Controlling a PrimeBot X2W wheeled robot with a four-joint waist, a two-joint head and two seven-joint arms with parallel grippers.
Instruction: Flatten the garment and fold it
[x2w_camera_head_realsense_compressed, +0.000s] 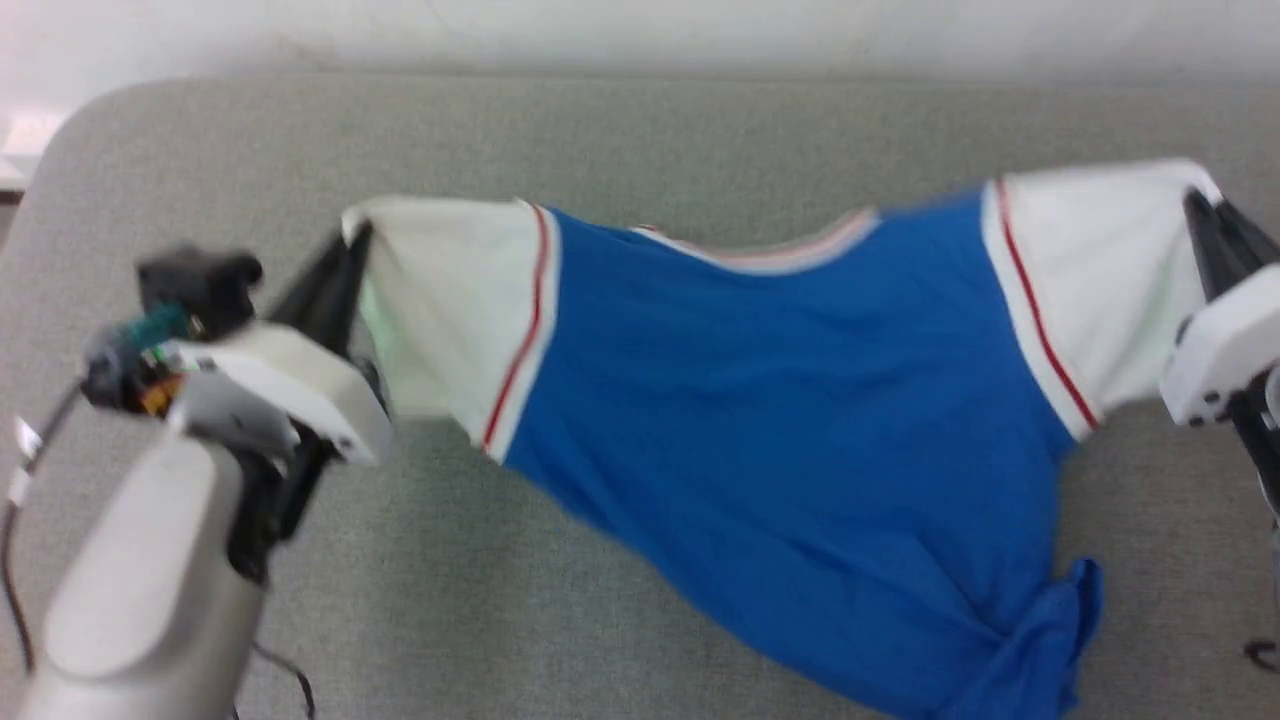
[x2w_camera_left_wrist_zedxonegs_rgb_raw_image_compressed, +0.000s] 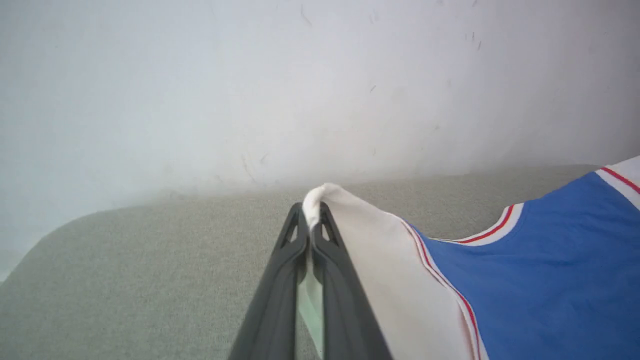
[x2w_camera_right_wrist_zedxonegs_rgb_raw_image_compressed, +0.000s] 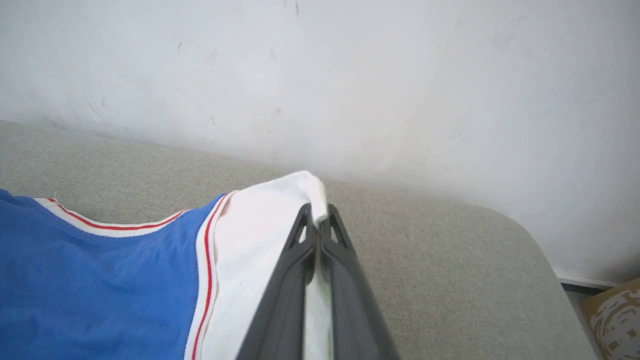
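The garment (x2w_camera_head_realsense_compressed: 780, 400), a bright blue T-shirt with white sleeves and thin red stripes, hangs stretched between my two grippers above the grey table. My left gripper (x2w_camera_head_realsense_compressed: 350, 240) is shut on the tip of the left white sleeve (x2w_camera_left_wrist_zedxonegs_rgb_raw_image_compressed: 360, 235), whose cloth is pinched between the dark fingers (x2w_camera_left_wrist_zedxonegs_rgb_raw_image_compressed: 280, 300). My right gripper (x2w_camera_head_realsense_compressed: 1200, 205) is shut on the tip of the right white sleeve (x2w_camera_right_wrist_zedxonegs_rgb_raw_image_compressed: 260, 235). The white collar band (x2w_camera_head_realsense_compressed: 790, 250) sags at the top middle. The blue body droops to the lower right, where its hem (x2w_camera_head_realsense_compressed: 1040, 640) bunches on the table.
The grey fabric-covered table (x2w_camera_head_realsense_compressed: 640, 130) has rounded corners and runs up to a white wall (x2w_camera_head_realsense_compressed: 640, 30) at the back. A dark cable (x2w_camera_head_realsense_compressed: 15, 560) trails by my left arm. Beyond the table's right corner sits a brownish box (x2w_camera_right_wrist_zedxonegs_rgb_raw_image_compressed: 615, 315).
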